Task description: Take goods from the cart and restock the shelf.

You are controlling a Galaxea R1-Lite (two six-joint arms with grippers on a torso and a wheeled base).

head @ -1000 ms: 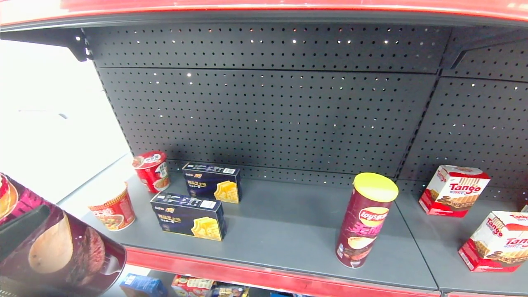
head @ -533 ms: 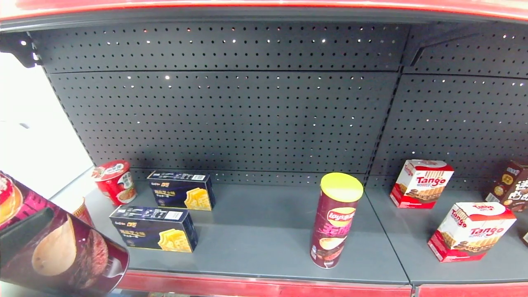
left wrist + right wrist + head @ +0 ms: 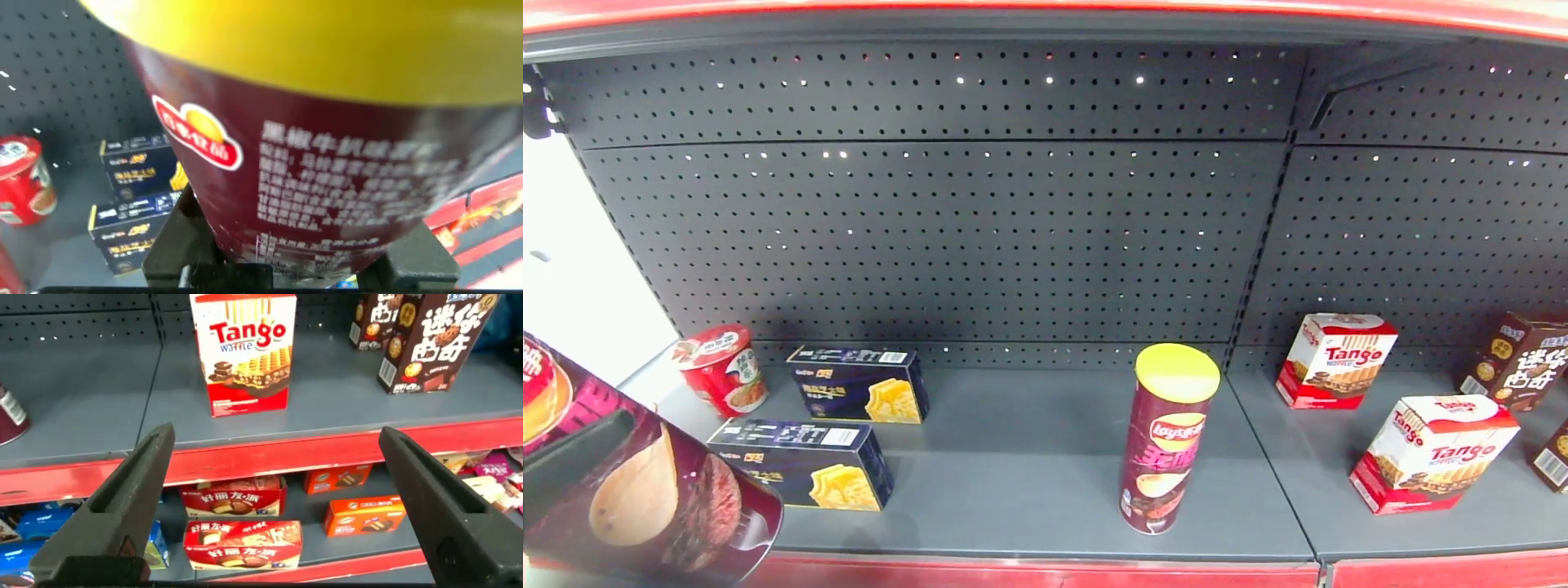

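Left gripper, clamped on tilted maroon yellow-lidded chip tube, should stand it upright on grey metal shelf, just beside matching standing tube.

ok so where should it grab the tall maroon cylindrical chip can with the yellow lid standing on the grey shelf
Around the middle of the tall maroon chip can, coming level from the open front of the grey shelf. It stands upright with bare space on both sides, so the open right gripper could likely straddle its round wall.
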